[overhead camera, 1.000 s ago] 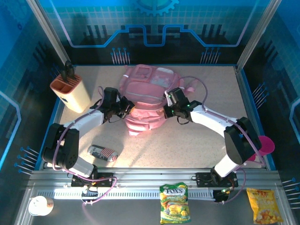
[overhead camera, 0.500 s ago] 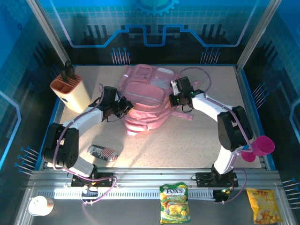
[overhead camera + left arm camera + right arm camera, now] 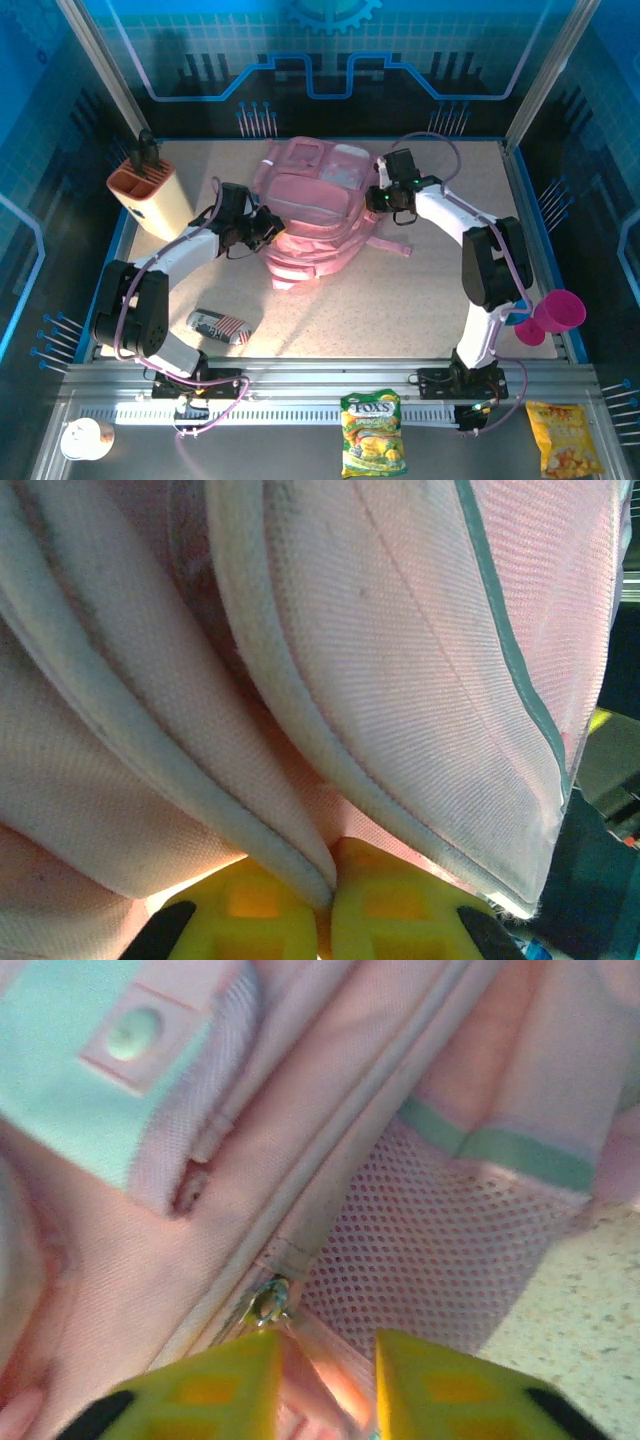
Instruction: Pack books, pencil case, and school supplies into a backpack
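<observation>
A large pink fabric backpack [image 3: 305,200] lies flat in the middle of the speckled beige desk [image 3: 400,300], its pale patch toward the far end and a strap trailing off its right side.

The left end effector [image 3: 265,228] is at the backpack's left edge. In the left wrist view its yellow fingers [image 3: 250,910] are pressed together on a white-piped seam of the pink cloth, pinching it tight.

The right end effector [image 3: 384,200] is at the backpack's upper right edge. In the right wrist view its yellow fingers [image 3: 440,1380] stand parted, with a fold of pink fabric in the gap; whether the pads touch it cannot be told. Just beyond the fingertips are a small metal zipper slider [image 3: 267,1300] at the end of a pale zipper track, a pink mesh side pocket [image 3: 420,1250] and a mint-green flap with a round snap [image 3: 90,1050].

The small oblong pencil case [image 3: 218,325], dark-and-white print with red-white stripes, lies on the desk near-left of the backpack, well apart from it. A beige holder with an orange top [image 3: 150,195] stands left of the backpack.

Nearer than the backpack, on the metal strip past the arm bases, lies a green-and-yellow sweets bag [image 3: 372,432] reading "FOX'S". A yellow snack bag [image 3: 563,438] lies near-right of the backpack; its print is too small to read.
</observation>
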